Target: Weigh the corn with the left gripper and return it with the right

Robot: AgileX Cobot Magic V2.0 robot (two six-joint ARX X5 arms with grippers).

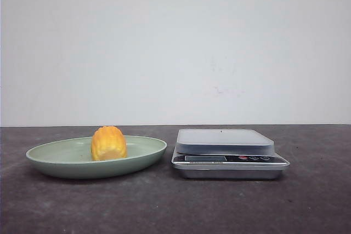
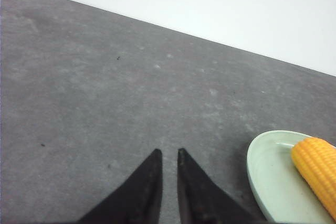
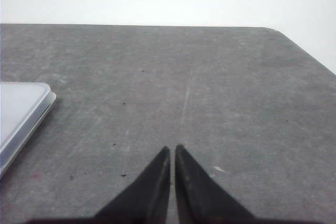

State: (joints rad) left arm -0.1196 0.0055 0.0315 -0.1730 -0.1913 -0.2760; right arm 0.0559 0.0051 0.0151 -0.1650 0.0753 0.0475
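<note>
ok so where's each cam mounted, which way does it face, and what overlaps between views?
Front: low, near table height, facing forward at the wall; shows the corn on the green plate and the scale; no robot parts visible.
Left wrist: on the left arm, looking down over the left tool at the table; plate rim and corn at the frame edge.
Right wrist: on the right arm, over the right tool; scale corner at the edge.
Shared: front and left wrist share plate and corn; front and right wrist share the scale.
</note>
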